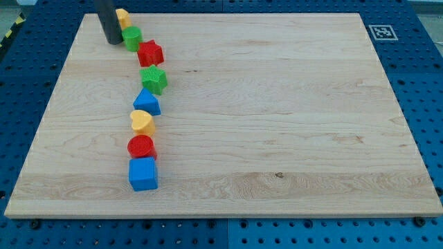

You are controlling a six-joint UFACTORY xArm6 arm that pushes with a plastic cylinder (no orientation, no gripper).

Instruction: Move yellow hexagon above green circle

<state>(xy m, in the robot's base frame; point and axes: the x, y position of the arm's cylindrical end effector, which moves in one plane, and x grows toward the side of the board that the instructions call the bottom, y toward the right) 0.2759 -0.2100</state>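
The yellow hexagon (122, 16) sits at the board's top left edge, partly hidden behind my rod. The green circle (132, 38) lies just below and right of it, touching or nearly touching. My tip (112, 41) rests on the board right beside the green circle's left side and below the yellow hexagon.
A column of blocks runs down from the green circle: a red star (150, 53), a green star (154, 79), a blue triangle (147, 102), a yellow heart (142, 122), a red circle (141, 147) and a blue cube (142, 173). The wooden board (277, 117) has a marker tag (381, 32) at its top right.
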